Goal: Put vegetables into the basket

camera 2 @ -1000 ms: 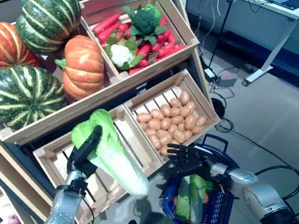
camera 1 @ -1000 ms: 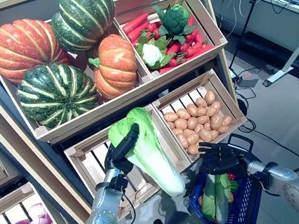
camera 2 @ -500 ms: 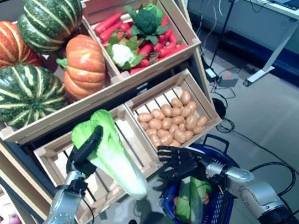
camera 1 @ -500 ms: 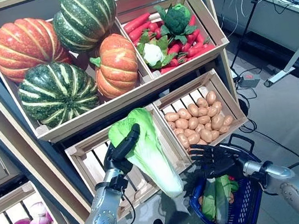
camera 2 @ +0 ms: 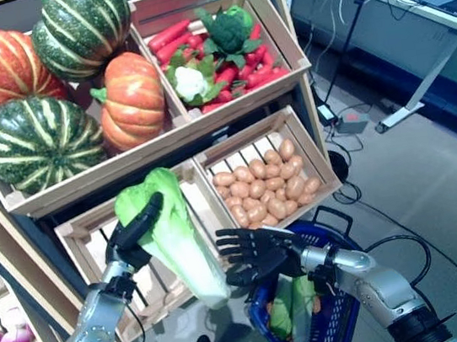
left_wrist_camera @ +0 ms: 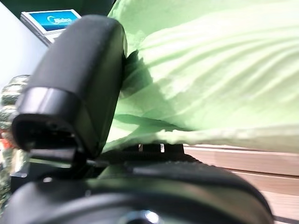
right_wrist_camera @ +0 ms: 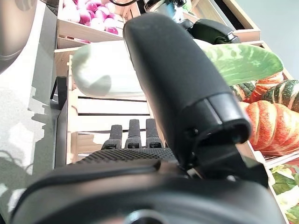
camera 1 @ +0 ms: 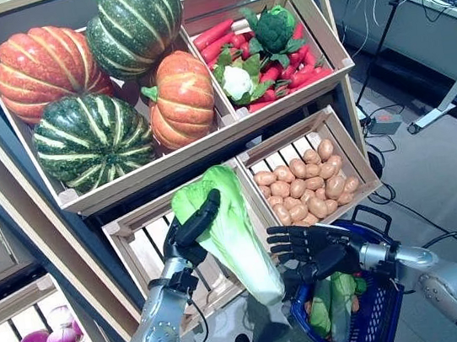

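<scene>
While the long green-and-white napa cabbage point(camera 1: 228, 230) hangs tilted at the centre of the frame, leafy end up and white stem end down, the dark left hand point(camera 1: 188, 232) is clamped round its upper leaves, thumb pressed against them. Its stem end sits just left of the spread, straight fingers of the dark right hand point(camera 1: 308, 249), which reaches in from the lower right with a narrow gap between fingertips and cabbage. Directly below and behind that hand, at lower right, stands the blue plastic shopping basket point(camera 1: 377, 316), already holding green leafy vegetables point(camera 1: 330, 301); its rim is partly covered by the hand. Behind the cabbage is an empty slatted wooden crate point(camera 1: 150, 250), and a wooden crate of brown potatoes point(camera 1: 303, 188) lies to the right. Open grey floor point(camera 1: 443, 183) lies right of the basket.
</scene>
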Motion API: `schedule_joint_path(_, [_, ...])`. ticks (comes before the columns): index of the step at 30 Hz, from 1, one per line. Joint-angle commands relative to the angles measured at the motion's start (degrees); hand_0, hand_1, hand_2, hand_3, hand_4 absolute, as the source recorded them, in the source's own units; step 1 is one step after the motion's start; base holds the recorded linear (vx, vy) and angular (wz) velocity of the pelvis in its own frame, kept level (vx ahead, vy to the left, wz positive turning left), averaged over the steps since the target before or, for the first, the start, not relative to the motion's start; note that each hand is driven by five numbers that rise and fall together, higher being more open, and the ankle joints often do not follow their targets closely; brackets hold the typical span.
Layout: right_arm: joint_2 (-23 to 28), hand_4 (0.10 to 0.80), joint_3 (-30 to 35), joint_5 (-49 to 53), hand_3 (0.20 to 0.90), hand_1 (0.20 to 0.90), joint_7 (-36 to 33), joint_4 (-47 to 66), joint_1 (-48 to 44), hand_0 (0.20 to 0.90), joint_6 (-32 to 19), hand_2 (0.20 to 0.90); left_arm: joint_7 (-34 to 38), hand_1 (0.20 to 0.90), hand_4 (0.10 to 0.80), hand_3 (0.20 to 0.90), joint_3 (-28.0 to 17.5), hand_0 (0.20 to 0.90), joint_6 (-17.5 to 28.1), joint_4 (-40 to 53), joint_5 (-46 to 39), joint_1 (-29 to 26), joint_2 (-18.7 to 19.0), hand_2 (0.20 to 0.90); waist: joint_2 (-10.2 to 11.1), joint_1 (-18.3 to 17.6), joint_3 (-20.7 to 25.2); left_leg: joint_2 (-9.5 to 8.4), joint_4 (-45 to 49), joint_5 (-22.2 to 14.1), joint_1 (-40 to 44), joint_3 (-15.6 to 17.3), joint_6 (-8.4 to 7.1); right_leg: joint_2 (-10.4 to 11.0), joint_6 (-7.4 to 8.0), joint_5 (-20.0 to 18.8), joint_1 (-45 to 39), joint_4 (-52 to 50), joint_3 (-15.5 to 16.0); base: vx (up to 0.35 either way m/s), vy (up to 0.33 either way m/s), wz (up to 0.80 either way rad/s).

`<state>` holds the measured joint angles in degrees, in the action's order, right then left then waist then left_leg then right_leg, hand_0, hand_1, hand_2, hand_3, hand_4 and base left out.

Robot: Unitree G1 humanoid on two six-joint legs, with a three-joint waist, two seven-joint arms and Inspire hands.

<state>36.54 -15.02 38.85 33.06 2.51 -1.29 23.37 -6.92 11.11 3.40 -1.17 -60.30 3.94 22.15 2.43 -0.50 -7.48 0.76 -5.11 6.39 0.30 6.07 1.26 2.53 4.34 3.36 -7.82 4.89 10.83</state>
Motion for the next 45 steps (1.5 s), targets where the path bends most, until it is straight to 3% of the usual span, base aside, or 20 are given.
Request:
schedule_joint_path(1, [1.25, 0.800, -1.62, 4.82, 0.900, 0.900, 4.43, 4.33, -5.29, 0.900, -2.27, 0.900, -4.41, 0.300, 0.400, 0.300, 0.24, 0.300, 4.46, 2.99, -0.11, -8.04, 1.25, 0.300, 1.47, 1.09, 3.38, -0.19, 0.11, -7.40, 4.18, -0.94, -2.02, 1.27, 1.19, -4.30, 2.73, -0.96, 0.17, 0.000, 0.000, 0.00])
schedule_joint_path(23, [-2.35, 0.800, -8.71, 4.22, 0.900, 0.900, 4.61, 4.20, -7.05, 0.900, 3.79, 0.900, -5.55, 0.300, 0.400, 0.300, 2.17, 0.300, 10.88, 4.90, -3.48, -9.42, -0.48, 0.300, 1.51, 1.38, 3.85, -0.39, 0.11, -7.41, 4.54, -1.21, -1.89, 1.43, 1.12, -4.38, 2.29, -0.75, -0.07, 0.000, 0.000, 0.00])
schedule_joint_path(33, [-4.45, 0.800, -10.28, 5.41, 0.900, 0.900, 3.34, 3.13, -7.05, 0.900, 5.47, 0.900, -6.99, 0.300, 0.400, 0.300, 3.08, 0.300, 10.51, 5.27, -4.43, -9.84, -1.42, 0.300, 1.54, 1.32, 4.05, -0.37, 0.11, -7.45, 4.67, -1.19, -1.91, 1.52, 1.13, -4.48, 2.15, -0.58, -0.22, 0.000, 0.000, 0.00])
schedule_joint_path(35, [-4.67, 0.640, -10.47, 5.25, 0.660, 0.660, 3.78, 3.19, -6.94, 0.660, 5.74, 0.660, -7.19, 0.300, 0.400, 0.300, 3.12, 0.300, 10.06, 5.36, -4.45, -9.77, -1.37, 0.300, 1.48, 1.31, 4.02, -0.36, 0.11, -7.42, 4.64, -1.18, -1.91, 1.50, 1.14, -4.46, 2.21, -0.63, -0.30, 0.000, 0.000, 0.00])
schedule_joint_path(36, [-4.93, 0.400, -10.83, 5.26, 0.300, 0.300, 3.61, 3.28, -6.71, 0.300, 5.85, 0.300, -8.09, 0.300, 0.400, 0.300, 3.29, 0.300, 9.37, 5.36, -4.50, -9.62, -1.31, 0.300, 1.44, 1.34, 3.92, -0.36, 0.11, -7.40, 4.64, -1.21, -1.89, 1.53, 1.12, -4.49, 2.18, -0.61, -0.21, 0.000, 0.000, 0.00])
schedule_joint_path(45, [-5.22, 0.400, -11.31, 6.99, 0.300, 0.300, 2.28, 2.44, -6.66, 0.300, 5.06, 0.300, -9.17, 0.300, 0.400, 0.300, 4.95, 0.300, 6.65, 5.43, -4.65, -9.50, -0.71, 0.300, 1.22, 1.32, 3.83, -0.38, 0.11, -7.53, 4.78, -1.26, -1.72, 1.48, 1.12, -4.24, 2.24, -0.90, -0.52, 0.000, 0.000, 0.00])
